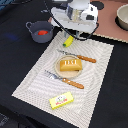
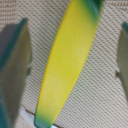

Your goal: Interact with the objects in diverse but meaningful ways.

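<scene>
Dark surface (image 1: 15, 60) carries a striped placemat (image 1: 35, 82). Over its far edge the gripper (image 1: 75, 31) hangs with jaws apart, straddling the banana (image 2: 65, 65), which lies flat on the mat, probably just released. Nearby, bread loaf (image 1: 70, 64) rests on a plate (image 1: 58, 70), apart.

From my remote seat I see a dark, nearly black tabletop (image 1: 15, 60) filling most of the exterior view. A pale striped placemat (image 1: 95, 85) lies across it at an angle. At the far edge, toward the exterior view's right, a pinkish-tan surface (image 1: 107, 25) meets the dark top. Lighting is even, with soft shadows. The wrist view shows the mat's woven texture (image 2: 100, 80) close up.
</scene>
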